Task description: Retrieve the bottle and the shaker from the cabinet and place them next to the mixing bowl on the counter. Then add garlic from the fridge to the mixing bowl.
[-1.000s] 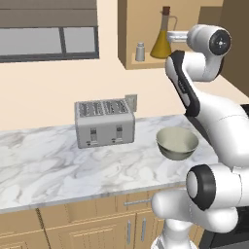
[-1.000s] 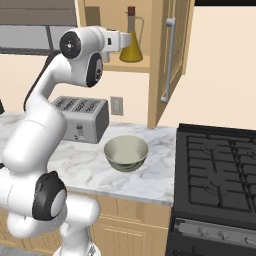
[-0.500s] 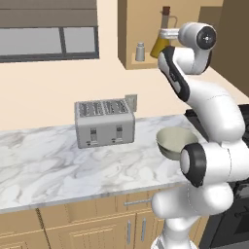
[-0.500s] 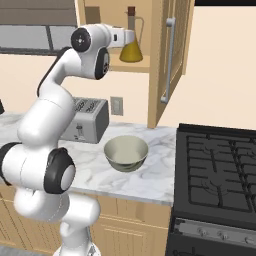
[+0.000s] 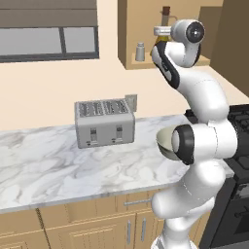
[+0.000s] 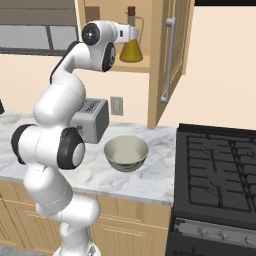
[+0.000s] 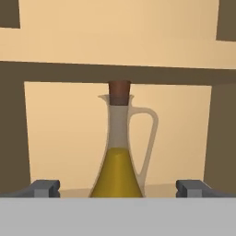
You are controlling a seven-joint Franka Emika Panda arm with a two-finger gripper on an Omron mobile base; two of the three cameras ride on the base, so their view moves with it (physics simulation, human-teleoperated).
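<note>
Arm raised toward cabinet (image 6: 160, 60), claw (image 7: 117, 188) wide open, empty, bottle (image 7: 119, 152) base hidden

We see a clear, glossy glass bottle (image 7: 120, 152) of yellow oil with a matt reddish-brown stopper, standing in a light tan, matt wooden cabinet (image 6: 159, 60). The small grey shaker (image 5: 140, 51) looks like dull metal. The round grey-green metal bowl (image 6: 126, 152) shines. The white-and-grey veined marble counter (image 5: 58, 163) looks smooth and polished; the boxy silver toaster (image 5: 104, 122) appears brushed metal.
</note>
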